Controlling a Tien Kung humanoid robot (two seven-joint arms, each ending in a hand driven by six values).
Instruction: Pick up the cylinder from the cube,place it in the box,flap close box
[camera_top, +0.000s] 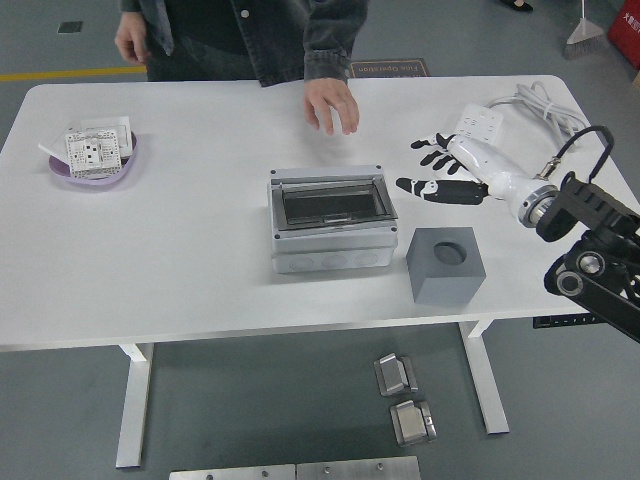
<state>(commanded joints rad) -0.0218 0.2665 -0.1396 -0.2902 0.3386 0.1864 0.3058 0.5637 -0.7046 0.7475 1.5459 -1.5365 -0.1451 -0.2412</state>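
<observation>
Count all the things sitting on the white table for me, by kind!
Grey box with its flap closed: 1
Grey cube: 1
Purple dish holding white socket parts: 1
White power strip with cable: 1
Robot hand, above the table: 1
Person's hand above the table: 1
Total: 6
</observation>
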